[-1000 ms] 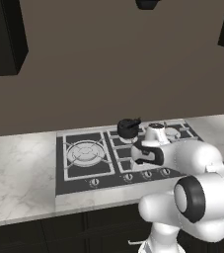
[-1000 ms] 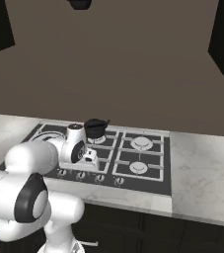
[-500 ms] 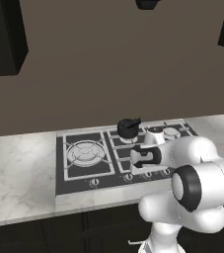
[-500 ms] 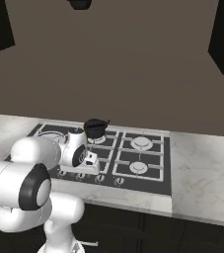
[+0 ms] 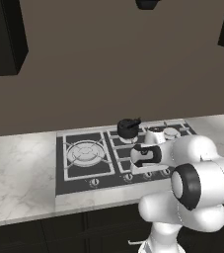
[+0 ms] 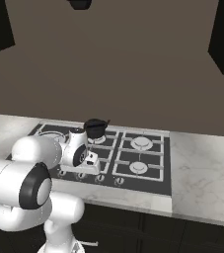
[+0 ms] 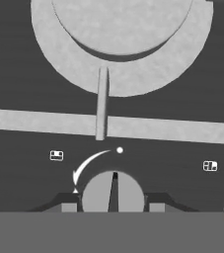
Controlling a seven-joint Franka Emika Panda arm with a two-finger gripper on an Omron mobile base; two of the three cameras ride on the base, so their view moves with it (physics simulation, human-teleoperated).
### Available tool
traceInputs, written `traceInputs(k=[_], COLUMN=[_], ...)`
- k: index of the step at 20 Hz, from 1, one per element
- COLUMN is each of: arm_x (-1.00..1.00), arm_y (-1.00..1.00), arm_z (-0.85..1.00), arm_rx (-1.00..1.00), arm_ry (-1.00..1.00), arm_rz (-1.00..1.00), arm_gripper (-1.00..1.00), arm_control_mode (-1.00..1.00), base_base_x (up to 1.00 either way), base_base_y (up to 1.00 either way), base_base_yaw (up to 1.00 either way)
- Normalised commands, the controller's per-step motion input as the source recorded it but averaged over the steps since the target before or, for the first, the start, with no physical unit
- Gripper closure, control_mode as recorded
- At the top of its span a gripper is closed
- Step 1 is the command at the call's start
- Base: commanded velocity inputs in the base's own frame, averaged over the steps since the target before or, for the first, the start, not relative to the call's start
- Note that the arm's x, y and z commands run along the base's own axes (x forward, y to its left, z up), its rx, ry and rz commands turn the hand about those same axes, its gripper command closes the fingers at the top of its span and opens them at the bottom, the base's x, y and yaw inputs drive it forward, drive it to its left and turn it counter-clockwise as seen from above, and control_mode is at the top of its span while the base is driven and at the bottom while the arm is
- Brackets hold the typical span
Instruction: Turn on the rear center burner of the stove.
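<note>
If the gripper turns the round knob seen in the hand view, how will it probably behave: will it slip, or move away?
The knob looks smooth and round, so the fingers may slip on it. It sits fixed on the stove, so it should rotate in place rather than slide. The jaws flank it closely, which should help the grip.

Black kettle (image 5: 129, 128) standing on stove (image 5: 79, 174) rear, gripper at front knob row (image 6: 103, 178), marble counter (image 5: 19, 168) open leftward

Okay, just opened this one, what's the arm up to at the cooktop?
The white arm is bent low over the front edge of the stove, with its hand at the knob row. In the hand view, one round knob sits between the two fingertips, its dark pointer line aimed toward a pale burner cap. A black kettle stands on the middle grate behind. Whether the fingers touch the knob is unclear.
</note>
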Motion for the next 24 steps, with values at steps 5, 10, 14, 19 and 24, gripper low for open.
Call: traceInputs(k=[5,10,14,19,24], arm_x=[0.0,0.0,0.0,0.0,0.0], arm_y=[0.0,0.0,0.07,0.08,0.0], arm_z=[-0.04,-0.07,-0.16,-0.17,0.0], arm_rx=[0.05,0.03,0.0,0.0,0.0], arm_ry=[0.0,-0.01,0.0,0.0,0.0], arm_rz=[0.25,0.62,0.76,0.56,0.02], arm_gripper=[1.0,1.0,1.0,1.0,1.0], arm_control_mode=[-1.0,-1.0,-1.0,-1.0,-1.0], base_base_x=[0.0,0.0,0.0,0.0,0.0], base_base_y=[0.0,0.0,0.0,0.0,0.0], base_base_yaw=[0.0,0.0,0.0,0.0,0.0])
